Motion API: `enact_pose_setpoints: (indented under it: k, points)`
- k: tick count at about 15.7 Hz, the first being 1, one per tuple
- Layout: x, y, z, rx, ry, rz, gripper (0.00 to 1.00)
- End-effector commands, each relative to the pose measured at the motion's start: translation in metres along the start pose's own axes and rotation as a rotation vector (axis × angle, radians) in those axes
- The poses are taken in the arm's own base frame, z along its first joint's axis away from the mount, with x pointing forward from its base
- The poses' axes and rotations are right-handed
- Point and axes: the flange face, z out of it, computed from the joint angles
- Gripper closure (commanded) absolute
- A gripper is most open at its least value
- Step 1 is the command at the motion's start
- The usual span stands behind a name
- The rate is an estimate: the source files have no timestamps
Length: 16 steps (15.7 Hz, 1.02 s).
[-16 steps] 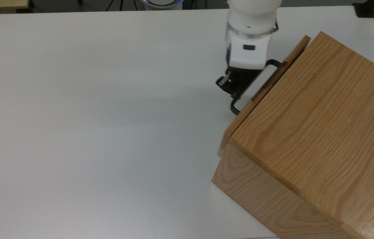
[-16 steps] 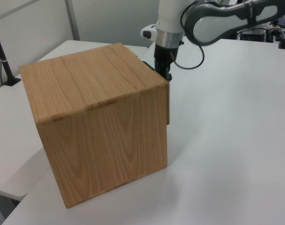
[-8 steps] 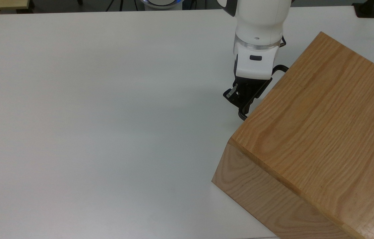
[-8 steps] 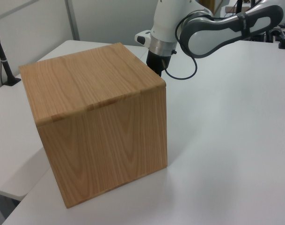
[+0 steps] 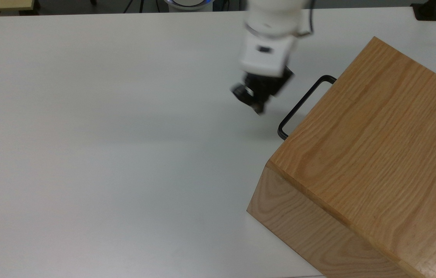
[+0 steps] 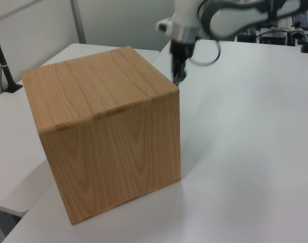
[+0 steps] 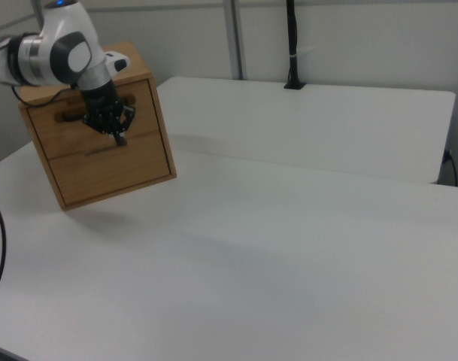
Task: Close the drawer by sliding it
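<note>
The drawer [image 7: 59, 137] sits flush in the front of the oak cabinet [image 5: 372, 154], as the upper of two fronts in the right view. Its thin black handle [image 5: 304, 104] pokes out past the cabinet's top edge in the top view, with the front panel hidden beneath that edge. My gripper [image 5: 256, 104] hangs blurred over the white table [image 5: 106, 135], a short way to the top view's left of the handle and apart from it. From the right view, the gripper [image 7: 119, 137] is just in front of the drawer face. In the left view the gripper [image 6: 178, 78] is beside the cabinet's [image 6: 103, 116] right top corner.
The cabinet stands at an angle near the table's edge at the top view's lower right. A black mount [image 5: 426, 11] sits at the far right corner. In the right view a second white table [image 7: 311, 120] with a black pole [image 7: 292, 45] lies behind.
The drawer front slid in until flush with the cabinet. My gripper then left the handle and pulled back toward the top view's left.
</note>
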Motion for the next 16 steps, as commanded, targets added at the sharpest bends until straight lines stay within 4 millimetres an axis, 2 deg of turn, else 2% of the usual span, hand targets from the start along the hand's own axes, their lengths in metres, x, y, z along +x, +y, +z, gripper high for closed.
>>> enact_pose_setpoints:
  k: [1,3,4,5,6,7,8,11,14,16]
  points:
    - [-0.094,0.049,-0.069,0.094,-0.099,0.108,0.98]
    - [-0.13,0.086,-0.092,0.106,-0.156,0.21,0.9]
    - [-0.143,0.098,-0.099,0.105,-0.17,0.267,0.8]
    - [-0.15,0.104,-0.103,0.095,-0.182,0.33,0.69]
    - [-0.153,0.108,-0.105,0.082,-0.184,0.402,0.62]
    - [-0.156,0.113,-0.105,0.062,-0.188,0.483,0.39]
    - [-0.157,0.115,-0.107,0.041,-0.193,0.547,0.0]
    - [-0.162,0.117,-0.116,0.028,-0.187,0.592,0.0]
    - [-0.173,0.134,-0.121,0.02,-0.177,0.658,0.0]
    - [-0.17,0.134,-0.119,0.019,-0.175,0.656,0.0]
